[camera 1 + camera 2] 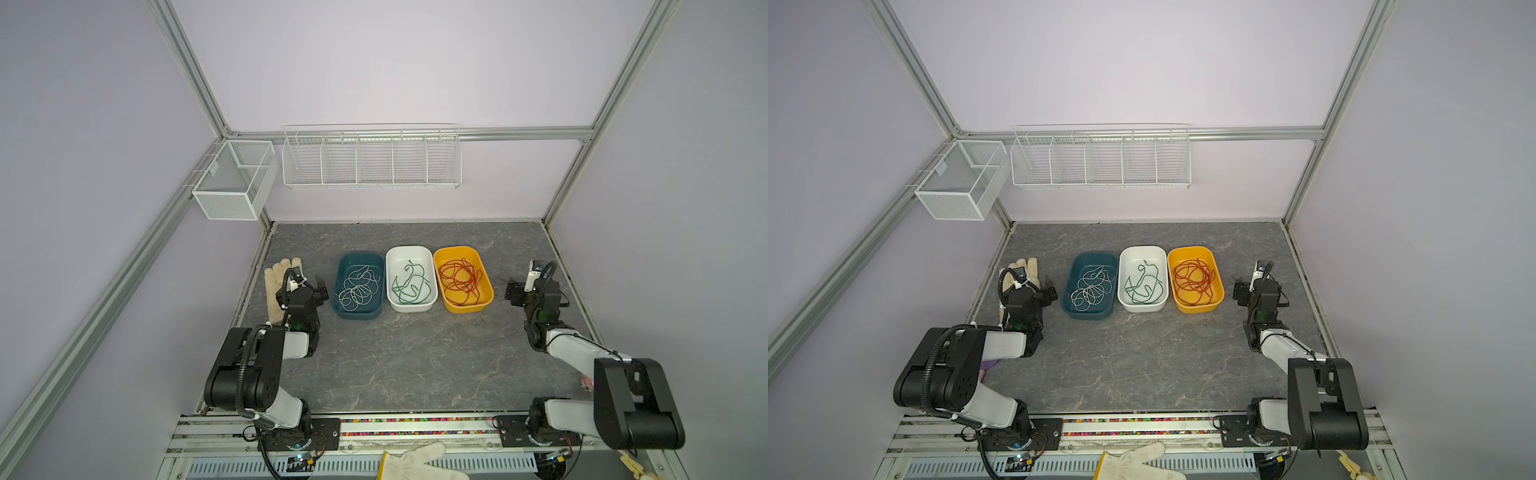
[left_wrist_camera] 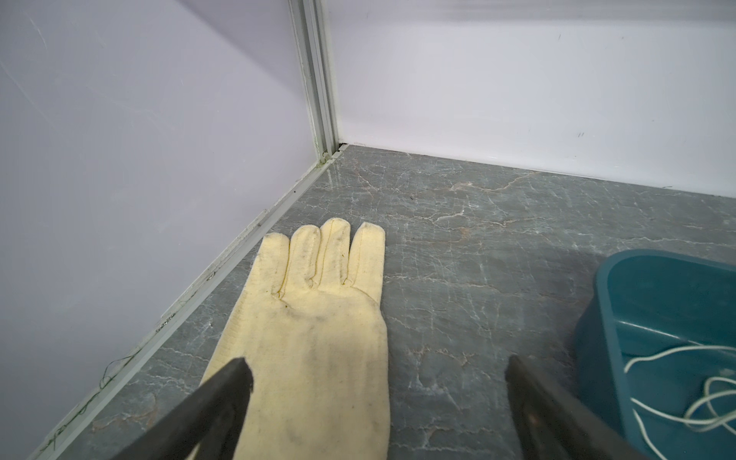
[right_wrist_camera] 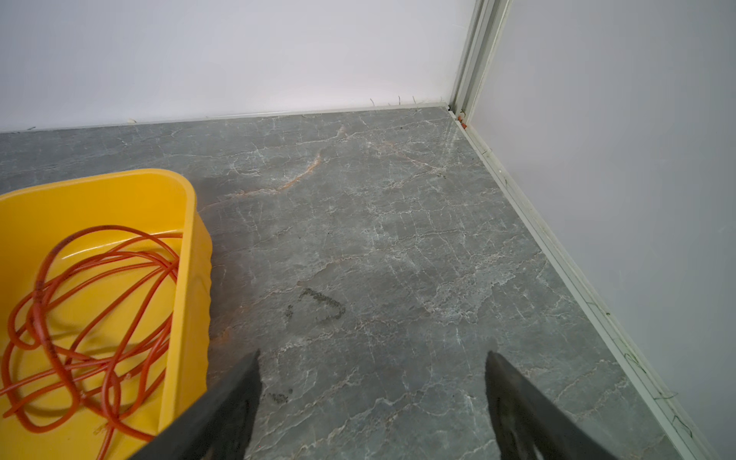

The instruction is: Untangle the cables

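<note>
Three cables lie apart, each in its own bin, in both top views. A white cable [image 1: 358,293] [image 1: 1090,293] curls in the teal bin [image 1: 344,262]. A dark green cable [image 1: 409,284] lies in the white bin [image 1: 409,249]. A red-orange cable [image 1: 459,278] [image 3: 115,228] coils in the yellow bin [image 1: 457,249] [image 3: 187,278]. My left gripper [image 1: 308,283] [image 2: 378,362] hangs open left of the teal bin [image 2: 621,302], over a glove and bare table; part of the white cable [image 2: 673,349] shows. My right gripper [image 1: 519,287] [image 3: 372,358] stands open and empty right of the yellow bin.
A cream glove [image 1: 277,274] [image 2: 318,318] lies flat by the left wall under my left wrist. Another glove [image 1: 415,461] rests on the front rail. Two white wire baskets [image 1: 372,160] [image 1: 235,180] hang on the walls. Side and back walls bound the grey marbled table [image 1: 395,357].
</note>
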Robot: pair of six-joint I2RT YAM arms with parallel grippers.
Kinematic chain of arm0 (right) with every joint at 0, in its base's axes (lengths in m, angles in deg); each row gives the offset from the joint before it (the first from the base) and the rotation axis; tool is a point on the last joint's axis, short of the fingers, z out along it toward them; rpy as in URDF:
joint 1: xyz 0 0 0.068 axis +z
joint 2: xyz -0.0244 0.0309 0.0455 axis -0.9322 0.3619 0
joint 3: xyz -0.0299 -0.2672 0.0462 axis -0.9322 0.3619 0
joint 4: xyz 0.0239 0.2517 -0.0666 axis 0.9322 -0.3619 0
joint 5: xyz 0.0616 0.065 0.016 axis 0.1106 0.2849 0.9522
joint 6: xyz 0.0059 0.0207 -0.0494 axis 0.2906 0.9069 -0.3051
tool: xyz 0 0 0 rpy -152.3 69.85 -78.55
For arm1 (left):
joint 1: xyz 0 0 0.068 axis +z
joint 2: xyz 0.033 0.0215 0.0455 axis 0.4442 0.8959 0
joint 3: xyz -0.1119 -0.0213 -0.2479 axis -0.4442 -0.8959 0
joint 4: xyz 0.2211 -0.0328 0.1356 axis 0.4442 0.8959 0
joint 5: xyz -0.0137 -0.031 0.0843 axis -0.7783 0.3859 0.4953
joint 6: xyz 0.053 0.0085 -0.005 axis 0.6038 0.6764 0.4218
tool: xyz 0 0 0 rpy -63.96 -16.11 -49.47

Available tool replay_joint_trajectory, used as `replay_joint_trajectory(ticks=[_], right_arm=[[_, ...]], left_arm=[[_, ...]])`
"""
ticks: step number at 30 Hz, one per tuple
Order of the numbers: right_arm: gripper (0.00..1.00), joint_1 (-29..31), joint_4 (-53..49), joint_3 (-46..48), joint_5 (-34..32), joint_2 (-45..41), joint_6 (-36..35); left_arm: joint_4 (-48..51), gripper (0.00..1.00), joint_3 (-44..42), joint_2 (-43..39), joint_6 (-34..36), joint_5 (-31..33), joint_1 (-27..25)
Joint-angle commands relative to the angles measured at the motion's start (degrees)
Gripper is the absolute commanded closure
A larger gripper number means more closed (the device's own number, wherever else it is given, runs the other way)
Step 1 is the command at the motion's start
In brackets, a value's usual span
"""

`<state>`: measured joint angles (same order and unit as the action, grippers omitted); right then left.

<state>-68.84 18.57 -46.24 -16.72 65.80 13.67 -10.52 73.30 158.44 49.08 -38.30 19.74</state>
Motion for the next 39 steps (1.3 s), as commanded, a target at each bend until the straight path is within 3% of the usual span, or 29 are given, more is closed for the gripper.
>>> replay_joint_trajectory(ticks=[1,7,12,39], right_arm=[[0.11,-1.27,0.12,-1.88,4.42,0.49,-1.1],[0.12,-1.4,10.51,3.24,8.75,5.22,-3.01],[0.12,-1.02,17.46,3.8,8.44,11.06,-3.63],[0.12,0.05,17.26,4.06,7.55,11.02,-4.52]], left_arm=[[-1.54,0.01,-0.25,0.57,0.88,-0.29,0.31],[-1.54,0.01,-0.29,0.58,0.88,-0.33,0.39],[-1.57,0.01,-0.29,0.58,0.9,-0.33,0.39],[-1.54,0.01,-0.29,0.57,0.85,-0.33,0.39]])
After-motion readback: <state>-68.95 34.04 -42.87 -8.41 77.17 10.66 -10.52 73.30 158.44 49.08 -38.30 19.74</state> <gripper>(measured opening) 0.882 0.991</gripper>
